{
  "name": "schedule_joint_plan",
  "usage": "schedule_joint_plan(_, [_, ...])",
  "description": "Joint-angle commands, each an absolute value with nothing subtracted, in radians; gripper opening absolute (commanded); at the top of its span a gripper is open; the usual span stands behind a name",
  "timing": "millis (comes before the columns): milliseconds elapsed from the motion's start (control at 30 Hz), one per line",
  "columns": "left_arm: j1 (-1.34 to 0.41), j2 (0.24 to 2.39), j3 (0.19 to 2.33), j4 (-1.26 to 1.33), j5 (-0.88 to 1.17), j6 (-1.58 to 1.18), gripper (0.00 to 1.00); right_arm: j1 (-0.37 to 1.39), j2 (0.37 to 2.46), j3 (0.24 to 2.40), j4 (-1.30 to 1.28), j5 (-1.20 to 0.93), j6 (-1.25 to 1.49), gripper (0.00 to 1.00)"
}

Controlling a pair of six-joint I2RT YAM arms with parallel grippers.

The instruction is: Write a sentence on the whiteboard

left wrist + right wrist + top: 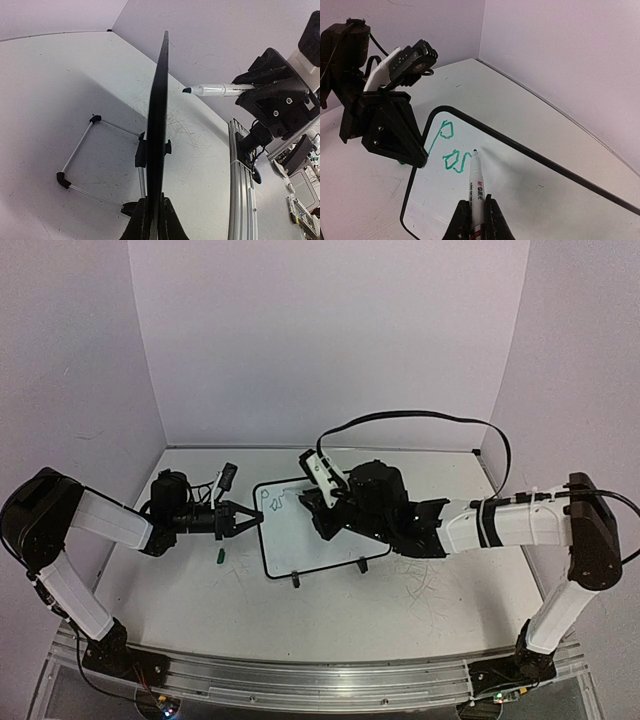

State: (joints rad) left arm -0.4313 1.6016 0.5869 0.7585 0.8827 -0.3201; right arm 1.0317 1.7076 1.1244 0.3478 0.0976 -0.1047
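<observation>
Your left hand clamps the left rim of the whiteboard, standing mid-worktop. The sentence, just a few green strokes, sits in the board's upper-left corner. Your right hand grips a marker, its tip just beside the strokes.

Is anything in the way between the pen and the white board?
No, nothing visible. The marker in the right fingers points straight at the bare whiteboard, its tip beside the green letters.
</observation>
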Motion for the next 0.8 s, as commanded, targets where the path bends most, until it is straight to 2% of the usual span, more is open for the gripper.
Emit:
schedule_joint_plan(0, [-0.434,1.568,0.604,0.787,0.899,-0.295,0.00,1.027,1.730,1.178,0.373,0.132,-0.108,0.00])
schedule_joint_plan(533, [-0.434,1.565,0.603,0.785,0.898,-0.291,0.00,1.028,1.755,1.173,0.345,0.200,-0.097,0.00])
schedule_joint_plan(767, [-0.434,1.565,0.603,0.783,0.898,-0.290,0.00,1.027,1.704,1.142,0.368,0.122,-0.096,0.00])
